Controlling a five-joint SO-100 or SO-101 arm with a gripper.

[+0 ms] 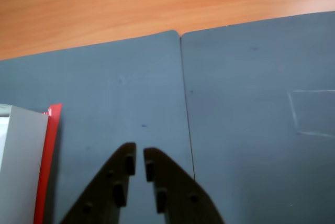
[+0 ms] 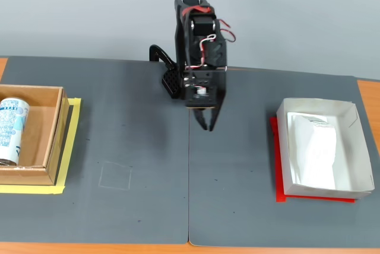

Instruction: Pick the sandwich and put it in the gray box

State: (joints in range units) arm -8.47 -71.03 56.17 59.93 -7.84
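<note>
I see the gripper (image 2: 208, 124) nearly closed, empty — bare mat (image 2: 148, 206) around it; sandwich (image 2: 314, 150) lies inside the gray box (image 2: 350, 111).

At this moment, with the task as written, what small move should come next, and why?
Probably none beyond parking the arm. The sandwich already lies inside the gray box, and the gripper hangs nearly closed and empty over the mat, apart from both. I would treat the placement as done.

Matt grey mats (image 2: 136, 147) are covering smooth wood-grain table (image 1: 131, 4); the sandwich (image 2: 313, 147) is gleaming in glossy plastic inside the gray box (image 2: 285, 147) of matt cardboard.
</note>
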